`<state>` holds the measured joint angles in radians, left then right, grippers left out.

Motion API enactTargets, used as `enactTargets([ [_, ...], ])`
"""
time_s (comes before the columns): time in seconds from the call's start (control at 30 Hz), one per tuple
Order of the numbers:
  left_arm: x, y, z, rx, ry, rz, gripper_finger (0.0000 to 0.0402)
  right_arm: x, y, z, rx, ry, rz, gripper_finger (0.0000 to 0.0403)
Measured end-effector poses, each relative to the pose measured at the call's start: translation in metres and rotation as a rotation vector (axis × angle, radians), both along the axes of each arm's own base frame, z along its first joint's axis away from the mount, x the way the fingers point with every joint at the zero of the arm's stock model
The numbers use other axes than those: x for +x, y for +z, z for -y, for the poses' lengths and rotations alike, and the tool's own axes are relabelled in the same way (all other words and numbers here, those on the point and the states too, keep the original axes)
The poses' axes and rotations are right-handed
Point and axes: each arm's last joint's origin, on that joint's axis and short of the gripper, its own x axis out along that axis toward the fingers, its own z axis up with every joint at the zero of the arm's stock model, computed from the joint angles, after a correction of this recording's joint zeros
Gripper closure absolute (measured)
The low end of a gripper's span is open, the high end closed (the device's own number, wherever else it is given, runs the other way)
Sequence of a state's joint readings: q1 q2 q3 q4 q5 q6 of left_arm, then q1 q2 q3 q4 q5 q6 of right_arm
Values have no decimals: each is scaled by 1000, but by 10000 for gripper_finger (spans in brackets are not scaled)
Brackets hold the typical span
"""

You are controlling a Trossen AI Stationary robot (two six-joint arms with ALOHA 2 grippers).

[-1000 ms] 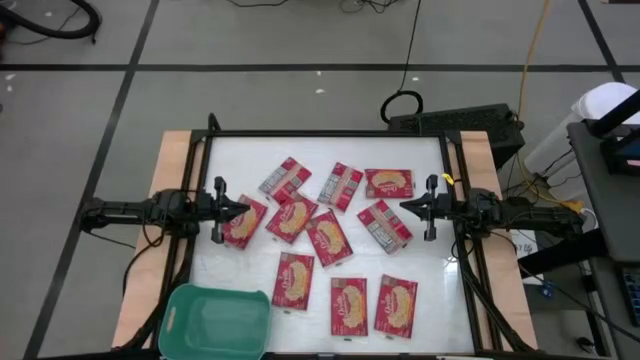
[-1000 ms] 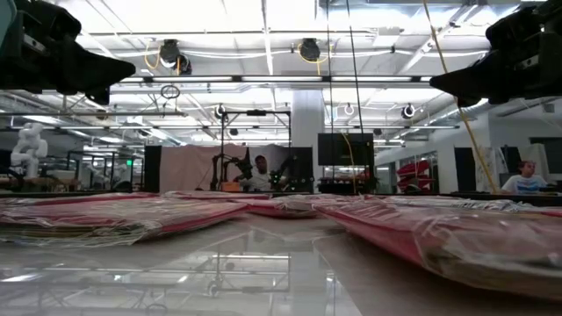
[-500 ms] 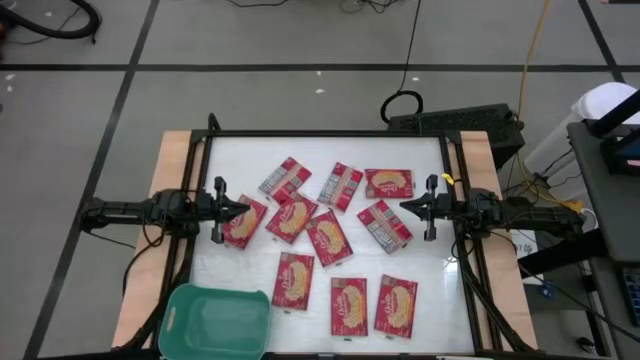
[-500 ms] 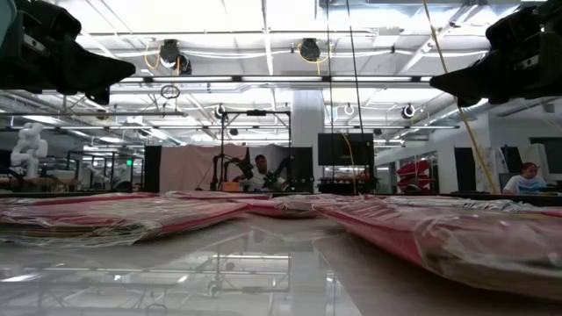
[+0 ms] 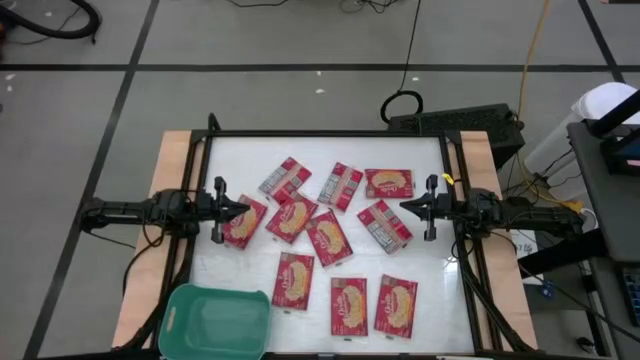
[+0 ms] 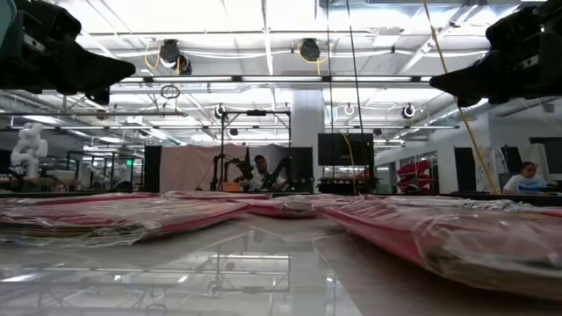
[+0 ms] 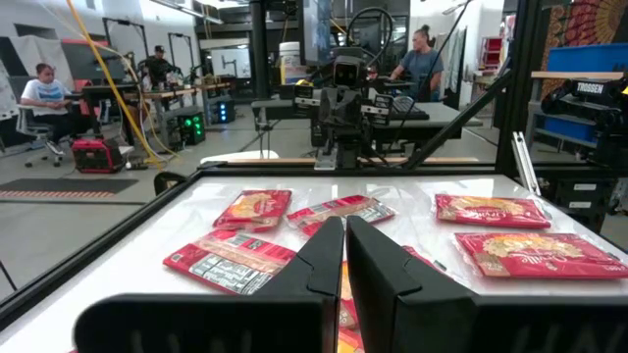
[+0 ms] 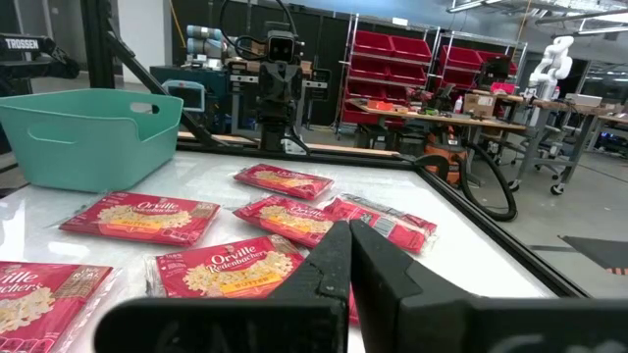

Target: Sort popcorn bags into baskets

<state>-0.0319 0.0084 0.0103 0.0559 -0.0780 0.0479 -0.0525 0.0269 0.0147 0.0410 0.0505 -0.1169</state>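
Note:
Several red popcorn bags lie flat and scattered on the white table top, among them one in the middle point(image 5: 291, 218), one at the far right point(image 5: 389, 183) and one near the front edge point(image 5: 349, 305). Some lie with the white-grey back up point(image 5: 385, 226). The teal basket point(image 5: 178, 318) stands at the table's near left corner, with nothing showing inside; it also appears in the right wrist view point(image 8: 93, 132). My left gripper point(image 5: 243, 208) hangs level above the left side of the table, shut. My right gripper point(image 5: 403, 207) hangs level above the right side, shut. They point at each other.
A black frame point(image 5: 325, 134) runs round the table top, with wooden strips point(image 5: 172, 160) outside it. A dark box and cables point(image 5: 455, 125) lie behind the far edge. Bare table shows between the basket and the left bags point(image 5: 215, 262). People sit in the room beyond.

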Motion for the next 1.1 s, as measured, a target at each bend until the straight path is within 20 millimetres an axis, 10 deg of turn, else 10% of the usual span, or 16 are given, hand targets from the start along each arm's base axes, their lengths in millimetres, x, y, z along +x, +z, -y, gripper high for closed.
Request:
enactTargets([
  [1.1,0,1,0,5,17,7,378,0,0,0,0,0,0,403],
])
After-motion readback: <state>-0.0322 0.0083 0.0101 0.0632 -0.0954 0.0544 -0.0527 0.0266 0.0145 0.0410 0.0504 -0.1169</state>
